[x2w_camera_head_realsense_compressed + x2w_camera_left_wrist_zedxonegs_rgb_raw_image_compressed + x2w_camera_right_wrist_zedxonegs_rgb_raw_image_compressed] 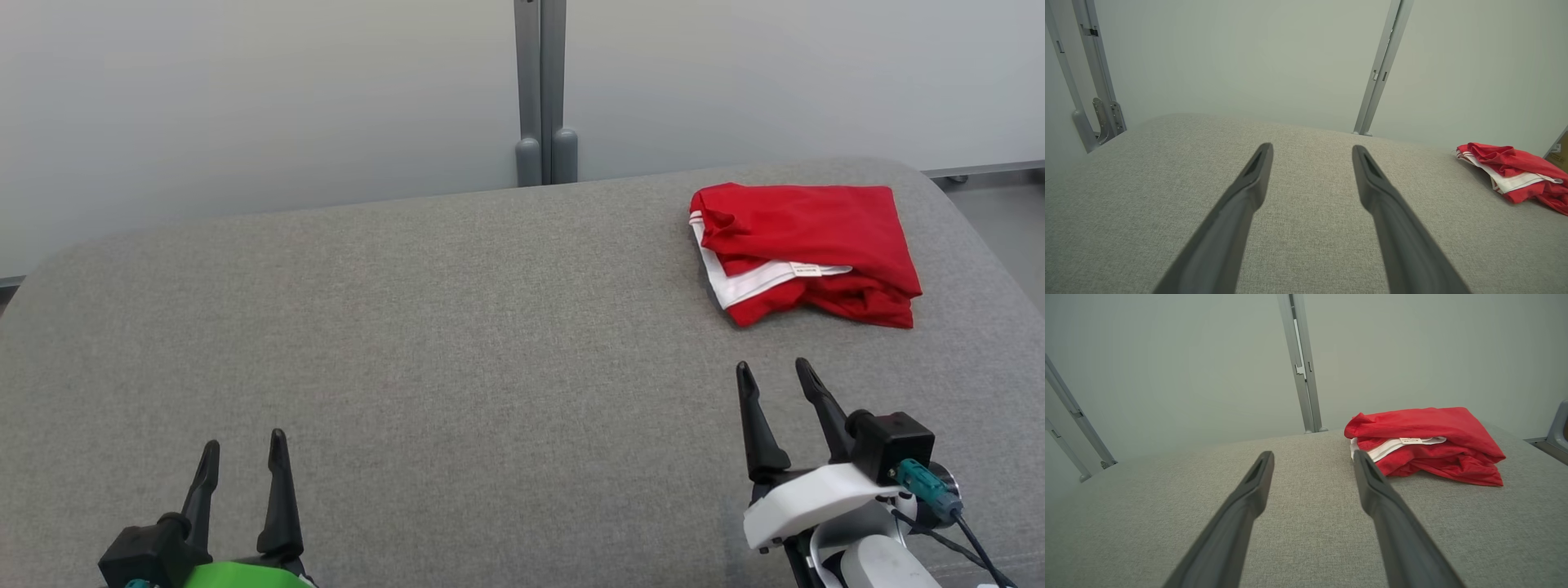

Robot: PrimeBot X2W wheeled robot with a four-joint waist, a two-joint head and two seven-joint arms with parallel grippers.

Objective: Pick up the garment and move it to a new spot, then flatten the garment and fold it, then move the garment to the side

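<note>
A red garment with white trim and a small white label lies bunched in a loose fold at the far right of the grey padded table. My right gripper hovers open just short of it, nothing between its fingers. In the right wrist view the garment sits a little ahead and to the right of the open gripper. My left gripper stands open at the near left, far from the cloth. From the left wrist view the garment shows at the right edge, beyond the open gripper.
A pale wall rises behind the table, with a grey vertical post at its middle. The table's rounded right corner lies just past the garment, with floor beyond it. Bare grey cloth stretches across the middle and left.
</note>
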